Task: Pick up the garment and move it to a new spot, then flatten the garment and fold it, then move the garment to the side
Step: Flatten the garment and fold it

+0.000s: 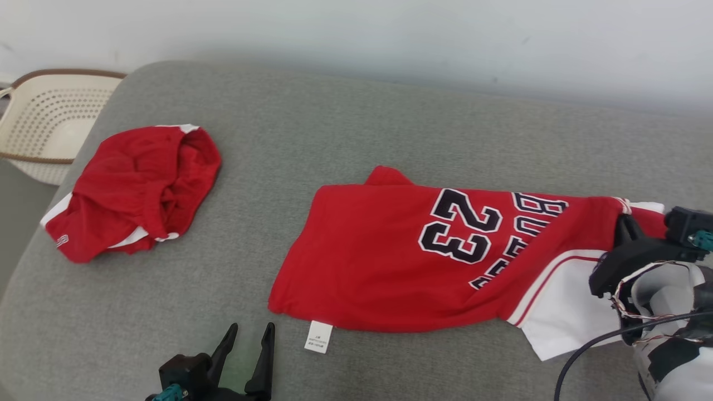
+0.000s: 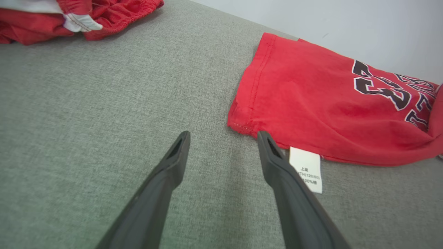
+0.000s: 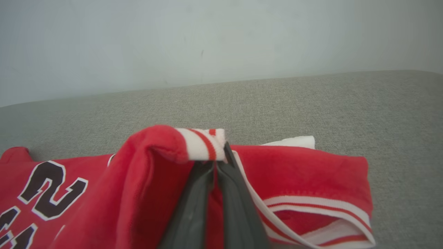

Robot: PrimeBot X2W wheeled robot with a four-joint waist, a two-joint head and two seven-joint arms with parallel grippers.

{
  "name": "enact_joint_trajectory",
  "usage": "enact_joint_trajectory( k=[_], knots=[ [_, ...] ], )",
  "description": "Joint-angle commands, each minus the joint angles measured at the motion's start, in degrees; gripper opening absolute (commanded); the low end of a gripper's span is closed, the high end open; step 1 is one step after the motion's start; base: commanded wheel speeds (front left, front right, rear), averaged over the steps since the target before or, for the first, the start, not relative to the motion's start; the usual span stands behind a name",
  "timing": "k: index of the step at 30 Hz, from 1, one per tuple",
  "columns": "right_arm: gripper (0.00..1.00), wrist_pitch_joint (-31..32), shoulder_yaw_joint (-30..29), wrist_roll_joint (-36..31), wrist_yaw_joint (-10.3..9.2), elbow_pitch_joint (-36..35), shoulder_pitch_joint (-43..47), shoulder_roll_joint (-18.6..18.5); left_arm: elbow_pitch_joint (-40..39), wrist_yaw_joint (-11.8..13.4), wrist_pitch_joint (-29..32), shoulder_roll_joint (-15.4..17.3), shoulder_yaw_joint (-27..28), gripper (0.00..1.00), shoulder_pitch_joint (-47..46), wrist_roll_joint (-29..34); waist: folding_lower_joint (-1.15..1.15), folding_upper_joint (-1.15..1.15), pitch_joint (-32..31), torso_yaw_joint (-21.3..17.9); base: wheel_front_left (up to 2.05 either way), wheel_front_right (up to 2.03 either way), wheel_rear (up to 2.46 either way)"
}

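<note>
The right gripper (image 3: 219, 160) was pinched shut on the striped trim of the red jersey (image 1: 379, 262), which lay spread toward the right end of the grey cushion (image 1: 334, 122), near its front edge. The left gripper (image 1: 252, 327) stood wide open and empty at the front edge, just beside the jersey's white tag (image 1: 318, 337). Red shorts (image 1: 133, 189) lay bunched by the left edge

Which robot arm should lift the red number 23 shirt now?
The right arm: its jaws are shut on the striped edge of the shirt. The left arm has open jaws near the hem, holding nothing.
</note>
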Motion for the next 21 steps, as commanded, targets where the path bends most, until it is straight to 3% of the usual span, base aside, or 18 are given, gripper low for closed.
enact_joint_trajectory(
  k=[1,2,7,17,21],
  knots=[
    [0.42,-0.3,-1.6,-1.0,-0.04,2.8,-1.5,-0.2,0.0,0.3,-0.1,0.0,-0.2,1.0,-0.3,-0.8,0.0,0.0,0.8,2.9,0.0,0.0,0.0],
    [1.0,-0.3,-3.0,-2.1,-0.04,4.5,-2.3,-0.4,0.0,0.4,-0.1,0.0,-0.3,1.0,-0.1,-0.8,0.0,0.0,0.8,3.0,0.0,0.0,0.0],
    [1.0,-0.3,-8.6,-5.9,-0.04,4.5,-1.4,0.9,0.0,1.0,-0.1,0.0,1.0,1.0,1.7,-0.3,0.0,0.0,-0.5,1.2,0.0,0.0,0.0],
    [1.0,-0.3,-16.4,-8.0,-0.04,-7.2,12.1,3.0,-0.8,1.5,-0.1,0.0,5.1,1.0,5.1,-0.3,0.0,0.0,-5.1,-6.7,0.0,0.0,0.0],
    [1.0,-0.3,-16.5,-7.8,-0.03,-12.0,17.7,4.5,-2.4,2.5,-0.1,0.1,6.4,1.0,6.3,2.1,0.0,0.0,-6.2,-8.7,0.0,0.0,0.0]
  ],
)
